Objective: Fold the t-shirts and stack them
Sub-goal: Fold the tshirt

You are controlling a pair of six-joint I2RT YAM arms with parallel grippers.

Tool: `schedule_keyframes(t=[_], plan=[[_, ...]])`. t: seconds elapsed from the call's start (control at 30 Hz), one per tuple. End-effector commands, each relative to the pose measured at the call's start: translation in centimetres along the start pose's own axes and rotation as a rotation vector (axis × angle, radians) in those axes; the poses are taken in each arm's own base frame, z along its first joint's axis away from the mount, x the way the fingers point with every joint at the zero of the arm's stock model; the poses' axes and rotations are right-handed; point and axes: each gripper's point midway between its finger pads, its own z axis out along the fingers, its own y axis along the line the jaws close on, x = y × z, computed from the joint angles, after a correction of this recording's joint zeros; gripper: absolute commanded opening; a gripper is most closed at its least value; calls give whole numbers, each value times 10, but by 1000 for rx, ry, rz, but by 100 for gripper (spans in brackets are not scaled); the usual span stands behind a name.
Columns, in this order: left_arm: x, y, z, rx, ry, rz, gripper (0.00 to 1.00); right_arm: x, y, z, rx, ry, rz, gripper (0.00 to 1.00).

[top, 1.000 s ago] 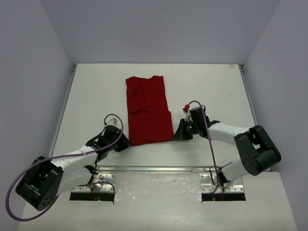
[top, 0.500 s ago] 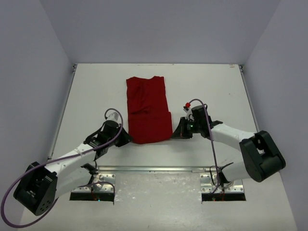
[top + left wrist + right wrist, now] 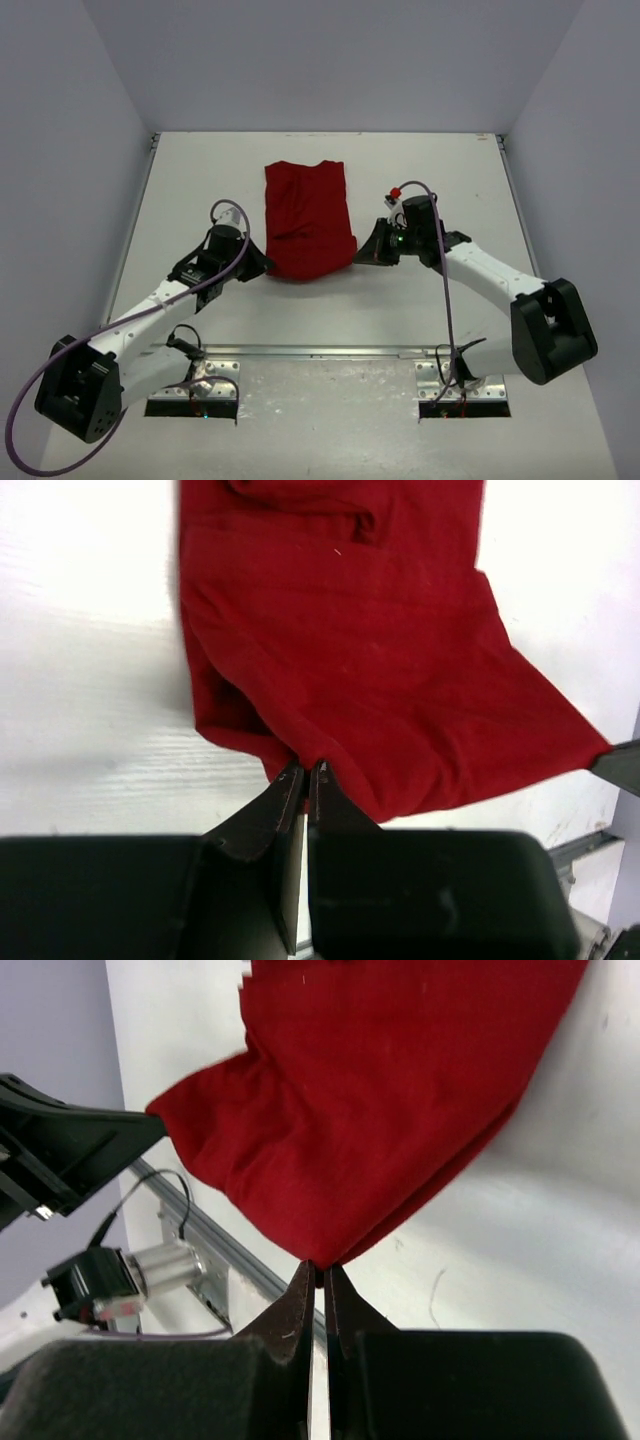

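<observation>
The dark red t-shirt [image 3: 308,215] lies folded into a narrow strip in the middle of the white table [image 3: 200,190], collar end far. My left gripper [image 3: 263,266] is shut on its near left corner and my right gripper [image 3: 362,253] is shut on its near right corner. Both hold the near hem lifted and carried toward the far end, so the cloth sags between them. In the left wrist view the jaws [image 3: 305,772] pinch the hem of the t-shirt [image 3: 370,670]. In the right wrist view the jaws [image 3: 320,1268] pinch a corner of the t-shirt [image 3: 370,1110].
Grey walls [image 3: 70,150] close in the table on the left, far and right sides. A metal rail [image 3: 330,351] runs along the near edge by the arm bases. The left gripper's black body shows in the right wrist view [image 3: 70,1150].
Both grippers have moved away from the near edge with the hem in them. The t-shirt's near end has lifted and shortened toward the collar.
</observation>
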Motion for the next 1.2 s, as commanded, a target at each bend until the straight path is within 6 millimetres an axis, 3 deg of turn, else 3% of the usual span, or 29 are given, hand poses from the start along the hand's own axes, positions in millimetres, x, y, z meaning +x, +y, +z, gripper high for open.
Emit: schedule_keyframes(t=[0.0,0.33,0.53,0.9,1.17], plan=[[-31,-14,4,55,-40,-3,0,-33,10,3,-3,-20,-1,1],[-83,-42,17,93,-74,11,0,-85,21,15,-1,-27,-23,1],[-102,-46,35,96,-62,-8,0,-117,26,24,-1,-16,-30,1],[-143,-73,43,138,-99,-24,0,-171,43,34,-17,-41,-43,1],[-164,-77,57,142,-113,-55,0,-208,50,41,-27,-57,-46,1]])
